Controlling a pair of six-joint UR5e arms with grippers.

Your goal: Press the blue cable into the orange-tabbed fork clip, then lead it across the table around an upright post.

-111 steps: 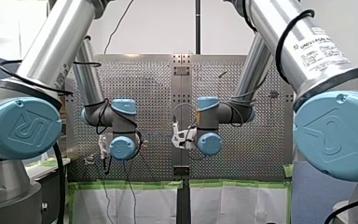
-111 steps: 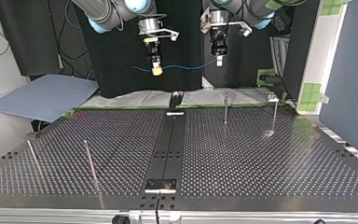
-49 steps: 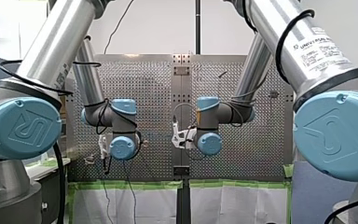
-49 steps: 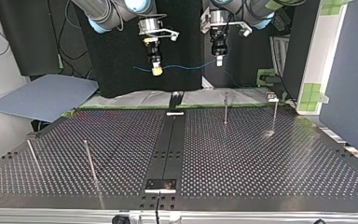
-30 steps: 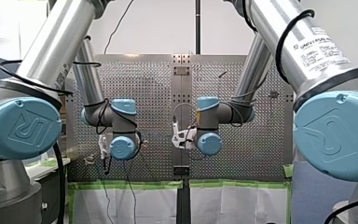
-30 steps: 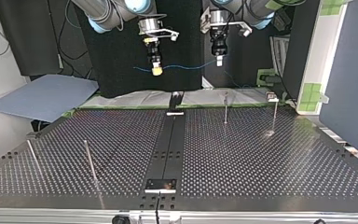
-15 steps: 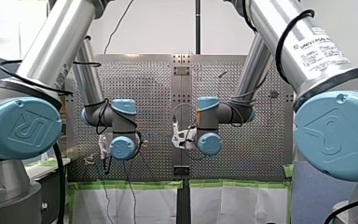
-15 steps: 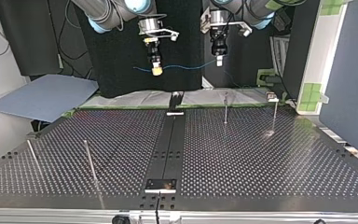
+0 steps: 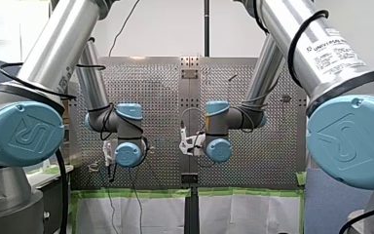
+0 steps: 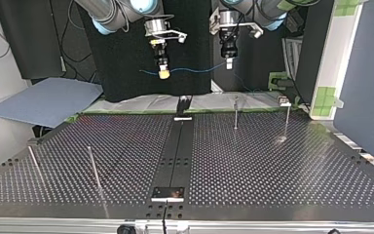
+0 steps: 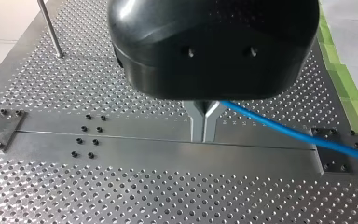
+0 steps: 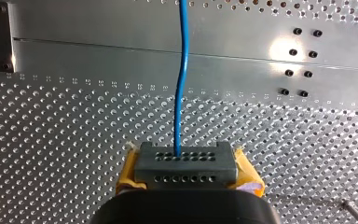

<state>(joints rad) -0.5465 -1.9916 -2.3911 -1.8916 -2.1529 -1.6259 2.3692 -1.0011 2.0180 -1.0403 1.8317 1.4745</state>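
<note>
Up above the bench, toward its far side in the top view, both arms hold the blue cable strung between them in mid-air. Left pincer: metal fingers together, clamped on the cable, which leaves to one side. Right pincer: yellow pads wide apart, gripping a grey block that the cable's end goes into, cable running straight ahead. Looks like step 1, the carry-in; nothing pressed into a clip yet. Next move, I'd say: bring the span down & line it up w/ the fork clip, which I can't pick out in any view. Top view alone gives the whole span + upright posts; front view is mostly arms, no cable I can make out.
</note>
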